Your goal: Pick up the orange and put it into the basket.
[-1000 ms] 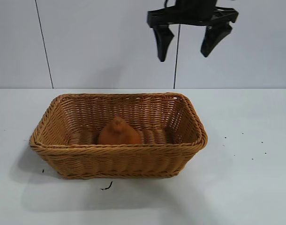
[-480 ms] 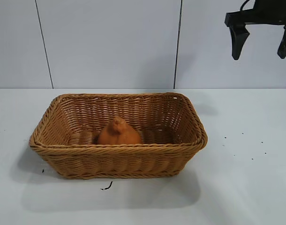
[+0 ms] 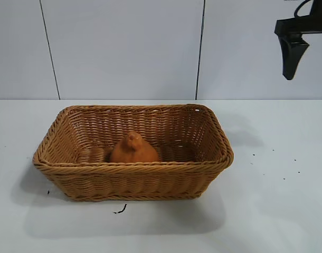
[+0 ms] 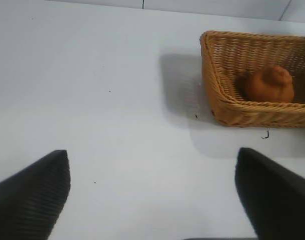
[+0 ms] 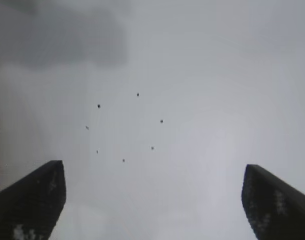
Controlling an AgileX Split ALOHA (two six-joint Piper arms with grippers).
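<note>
Right gripper (image 5: 152, 200) hung high at the exterior view's upper right, jaws spread wide, nothing between them, above bare white surface (image 3: 277, 200) dotted with dark specks (image 5: 138, 94). Left gripper (image 4: 152, 195) sat parked, jaws also apart, empty, well away from the basket (image 3: 130, 169). The orange (image 3: 133, 149) lay inside the basket, knob up.

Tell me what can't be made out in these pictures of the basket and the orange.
- Orange: its base, hidden by the basket's near rim in the exterior view.
- Right gripper: one finger shows in the exterior view; the picture's edge cuts off the rest.
- Basket's far end: cut off in the left wrist view.
- Dark specks on the table: too small to identify.
</note>
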